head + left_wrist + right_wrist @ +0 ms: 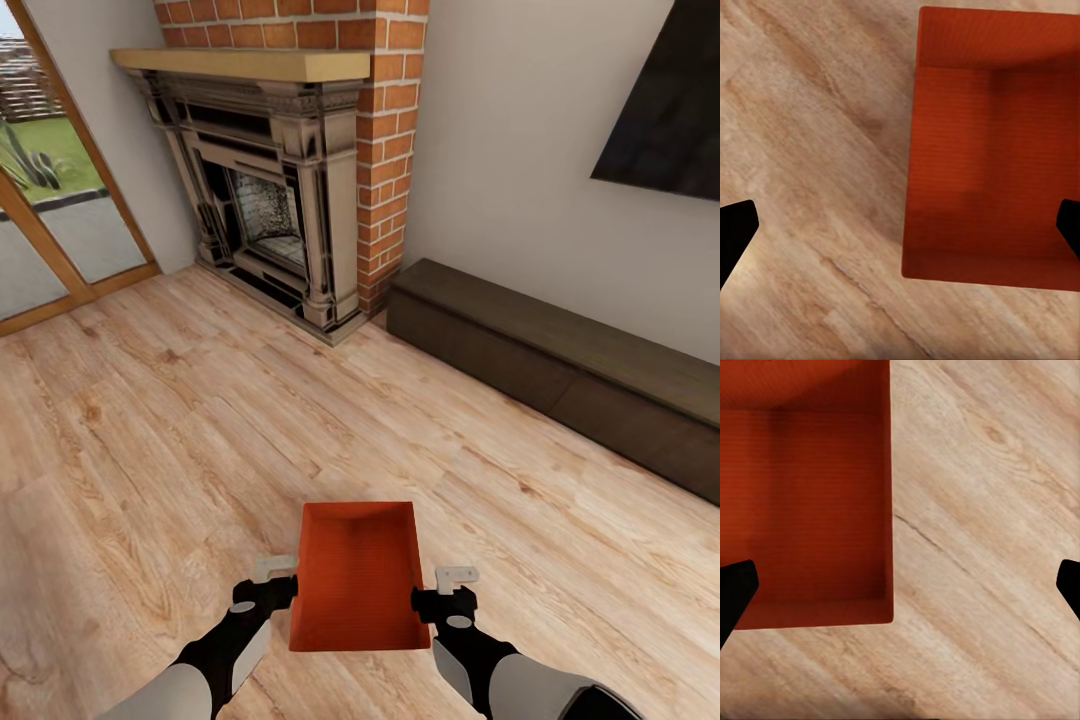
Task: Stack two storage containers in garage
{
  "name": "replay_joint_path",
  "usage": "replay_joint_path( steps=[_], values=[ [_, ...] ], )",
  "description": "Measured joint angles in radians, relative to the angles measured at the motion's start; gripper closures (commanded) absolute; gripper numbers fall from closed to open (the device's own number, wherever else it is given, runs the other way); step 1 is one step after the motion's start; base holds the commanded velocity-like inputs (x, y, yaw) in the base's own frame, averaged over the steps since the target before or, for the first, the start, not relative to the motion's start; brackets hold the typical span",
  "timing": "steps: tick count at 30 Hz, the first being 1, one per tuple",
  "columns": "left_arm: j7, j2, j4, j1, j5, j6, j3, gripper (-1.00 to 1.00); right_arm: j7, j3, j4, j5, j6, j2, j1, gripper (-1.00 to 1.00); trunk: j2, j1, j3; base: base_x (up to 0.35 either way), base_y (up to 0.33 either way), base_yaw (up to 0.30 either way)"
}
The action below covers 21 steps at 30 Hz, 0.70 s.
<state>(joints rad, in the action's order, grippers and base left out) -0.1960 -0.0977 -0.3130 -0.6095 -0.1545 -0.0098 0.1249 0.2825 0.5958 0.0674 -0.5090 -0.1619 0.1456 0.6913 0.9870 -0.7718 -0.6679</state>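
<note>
Both grippers, left point(277, 577) and right point(447, 585), spread wide, flank 1 storage container point(358, 580) over light wood-plank flooring point(150, 420).

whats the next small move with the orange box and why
Probably bring both arms inward to pinch the storage container: the left gripper and right gripper flank its side walls, fingers spread wide in the wrist views, over the living room's wood floor.

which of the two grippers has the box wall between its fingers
Both do: the left gripper straddles the storage container at its left wall, the right gripper at its right wall, jaws wide open.
</note>
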Motion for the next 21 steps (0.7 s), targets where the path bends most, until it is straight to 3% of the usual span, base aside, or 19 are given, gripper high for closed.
replay_joint_path(
  steps=[16, 21],
  values=[
    [0.0, 0.001, 0.008, 0.0, 0.0, 0.002, 0.006, -1.0, -0.027, 0.0, -0.001, -0.002, -0.007, -0.006, 0.0, -1.0, 0.112, -0.061, -0.05, 0.0, 0.0, 0.0],
    [0.001, 0.002, 0.01, 0.0, -0.001, 0.002, 0.007, -1.0, -0.042, 0.0, -0.001, -0.003, -0.056, -0.005, 0.0, -1.0, 0.147, -0.081, -0.066, 0.0, 0.0, 0.0]
  ],
)
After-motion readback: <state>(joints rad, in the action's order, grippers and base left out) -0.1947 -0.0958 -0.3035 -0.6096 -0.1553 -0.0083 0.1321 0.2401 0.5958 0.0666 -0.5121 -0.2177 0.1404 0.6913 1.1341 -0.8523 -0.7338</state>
